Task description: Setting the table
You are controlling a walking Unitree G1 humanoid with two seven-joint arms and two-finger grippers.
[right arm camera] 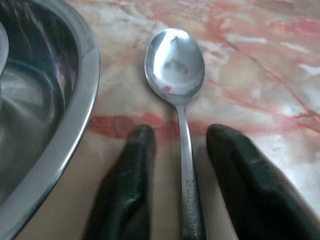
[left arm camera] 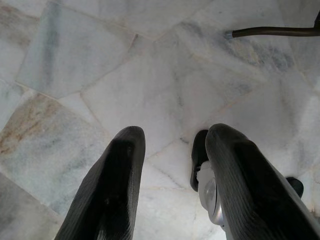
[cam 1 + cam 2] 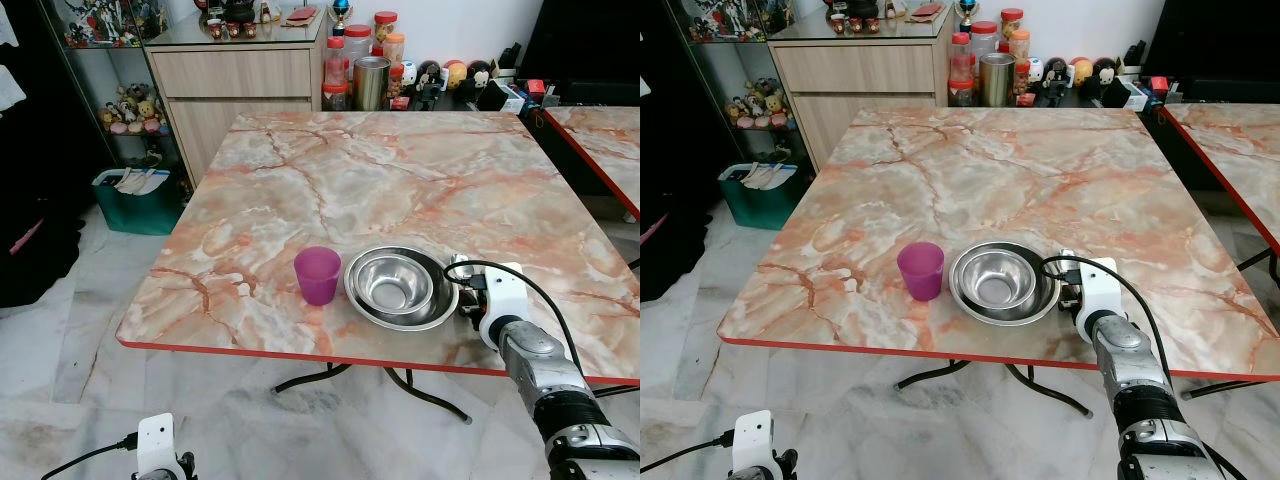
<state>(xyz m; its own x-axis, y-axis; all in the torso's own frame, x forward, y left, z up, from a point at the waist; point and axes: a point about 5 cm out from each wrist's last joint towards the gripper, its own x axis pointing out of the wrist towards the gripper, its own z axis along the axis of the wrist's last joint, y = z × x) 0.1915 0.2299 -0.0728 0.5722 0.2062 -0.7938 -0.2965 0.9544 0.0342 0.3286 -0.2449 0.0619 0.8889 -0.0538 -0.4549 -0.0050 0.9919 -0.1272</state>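
A purple cup (image 3: 317, 275) stands near the front edge of the marble table (image 3: 400, 170). To its right sit two steel bowls (image 3: 400, 285), the small one nested in the larger. My right gripper (image 1: 182, 132) is down at the table surface just right of the bowl rim (image 1: 85, 90). It is open, with one black finger on each side of the handle of a steel spoon (image 1: 175, 60) that lies flat on the marble. Neither finger touches the handle. My left gripper (image 2: 177, 132) hangs open over the floor, idle.
A second marble table (image 3: 600, 130) stands close on the right. Behind the table are a wooden cabinet (image 3: 240, 80) and jars and tins (image 3: 365, 70). A green bin (image 3: 135, 200) sits on the floor at the left. A table leg (image 2: 270, 32) crosses the tiled floor.
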